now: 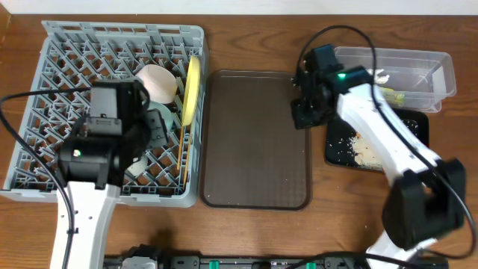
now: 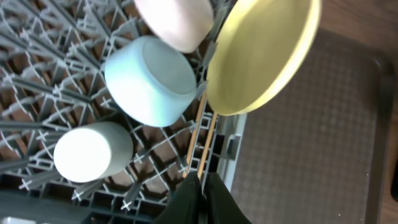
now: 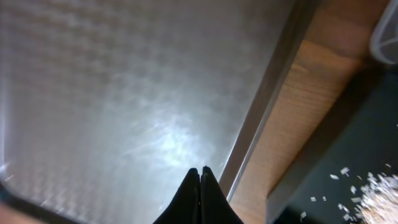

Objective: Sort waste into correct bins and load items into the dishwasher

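The grey dish rack holds the cream-white bowl, the upright yellow plate and the chopsticks. In the left wrist view the light-blue bowl, the white cup, the plate and the chopsticks sit in the rack. My left gripper is closed and empty above the rack. My right gripper is shut and empty over the brown tray's right edge. Beige crumbs lie on the black tray. The wrapper lies in the clear tub.
The brown serving tray lies between the rack and the black tray, with nothing on it. It also shows in the right wrist view, with a strip of wooden table beside it. The right arm reaches over the black tray.
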### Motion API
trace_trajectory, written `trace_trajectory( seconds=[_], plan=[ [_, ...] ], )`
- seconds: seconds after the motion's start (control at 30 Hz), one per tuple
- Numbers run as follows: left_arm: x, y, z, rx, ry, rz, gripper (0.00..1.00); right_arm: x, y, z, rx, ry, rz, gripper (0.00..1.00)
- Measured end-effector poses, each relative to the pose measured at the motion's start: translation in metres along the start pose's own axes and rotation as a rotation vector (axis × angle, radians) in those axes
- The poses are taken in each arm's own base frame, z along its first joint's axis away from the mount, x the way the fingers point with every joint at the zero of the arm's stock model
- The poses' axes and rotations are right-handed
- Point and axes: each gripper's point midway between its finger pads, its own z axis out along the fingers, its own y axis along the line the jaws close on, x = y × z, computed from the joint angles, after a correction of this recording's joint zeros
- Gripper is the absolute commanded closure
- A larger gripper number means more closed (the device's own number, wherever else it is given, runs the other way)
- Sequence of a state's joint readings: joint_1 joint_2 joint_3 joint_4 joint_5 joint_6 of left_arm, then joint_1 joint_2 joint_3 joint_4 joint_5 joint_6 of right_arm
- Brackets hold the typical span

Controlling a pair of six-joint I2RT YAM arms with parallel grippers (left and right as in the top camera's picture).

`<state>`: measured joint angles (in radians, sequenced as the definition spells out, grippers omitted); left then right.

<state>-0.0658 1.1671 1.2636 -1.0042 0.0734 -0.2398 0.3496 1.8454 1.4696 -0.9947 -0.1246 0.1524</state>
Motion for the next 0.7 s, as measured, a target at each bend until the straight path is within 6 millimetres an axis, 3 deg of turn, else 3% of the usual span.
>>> trace_trajectory(
  seconds=[0.4, 0.7],
  plan=[
    [0.007, 0.008, 0.021, -0.011, 0.095, -0.036, 0.92, 0.006, -0.025, 0.062, 0.118, 0.104, 0.09, 0.99],
    [0.009, 0.007, 0.023, -0.006, 0.108, -0.037, 0.92, 0.013, -0.039, 0.081, 0.195, 0.139, 0.137, 0.99]
  ],
)
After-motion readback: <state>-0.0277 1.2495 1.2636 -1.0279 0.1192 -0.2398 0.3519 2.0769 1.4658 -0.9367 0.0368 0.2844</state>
